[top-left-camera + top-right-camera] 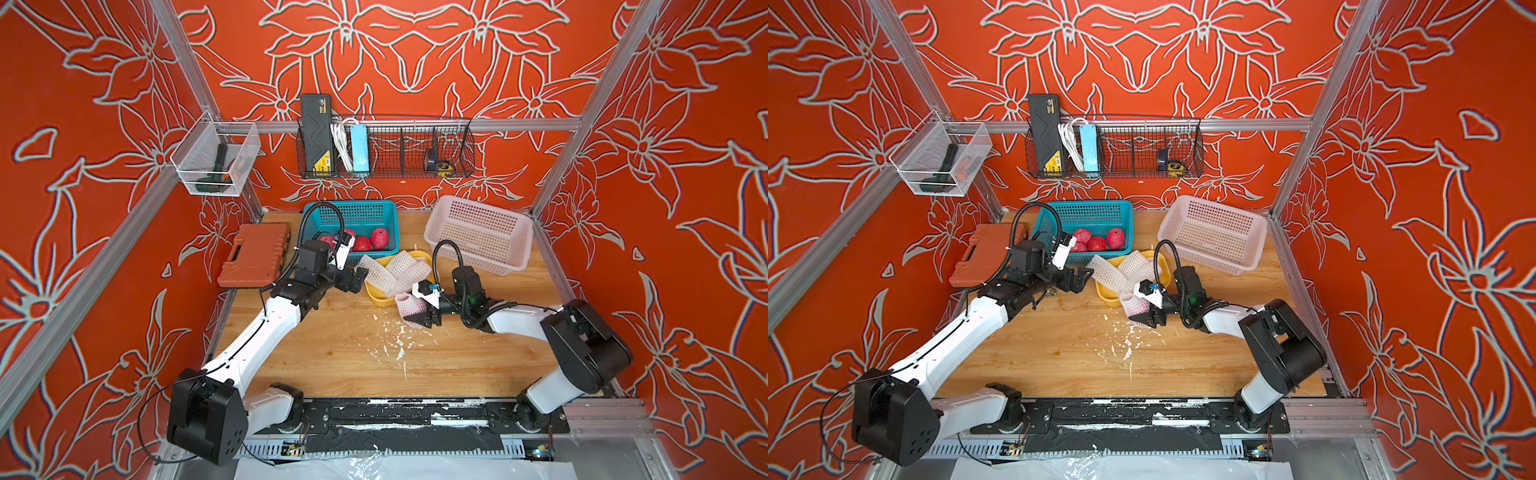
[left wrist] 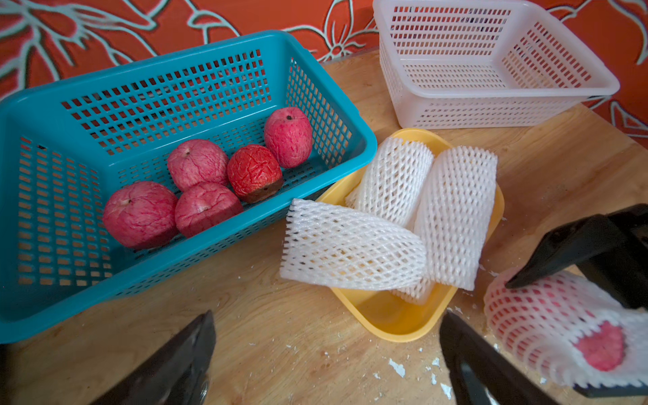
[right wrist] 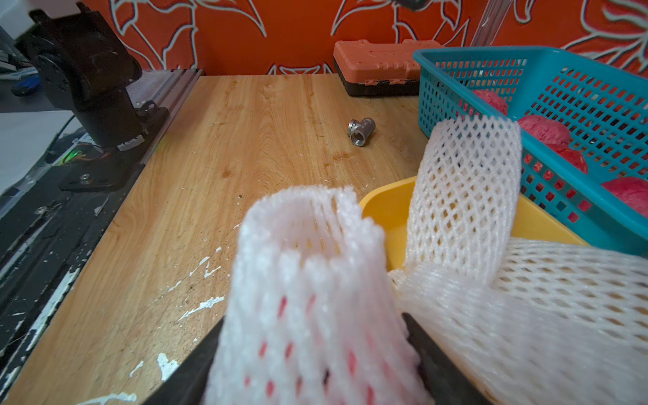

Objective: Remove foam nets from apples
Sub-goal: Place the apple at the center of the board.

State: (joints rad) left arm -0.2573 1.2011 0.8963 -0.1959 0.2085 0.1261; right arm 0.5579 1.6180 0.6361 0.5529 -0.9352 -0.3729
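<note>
The right gripper (image 1: 417,306) is clamped around one apple (image 2: 601,345) sleeved in its foam net (image 2: 536,315), just beside the yellow tray (image 2: 385,319) holding empty nets (image 2: 350,245). The left gripper (image 1: 360,277) is spread wide and grasps nothing, near the teal basket (image 2: 350,140) of five bare apples (image 2: 140,214).

No legible text anywhere; yellow label (image 1: 322,163) on the black case (image 1: 316,124) too blurred.

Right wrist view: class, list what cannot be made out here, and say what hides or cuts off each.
Apple: wrapped in blurred foam net; only red specks show.
Right tool: fingers mostly behind that net, cut by frame edge.
Yellow tray: largely covered by empty nets.
Bare apples: count hidden by blue basket wall.
</note>
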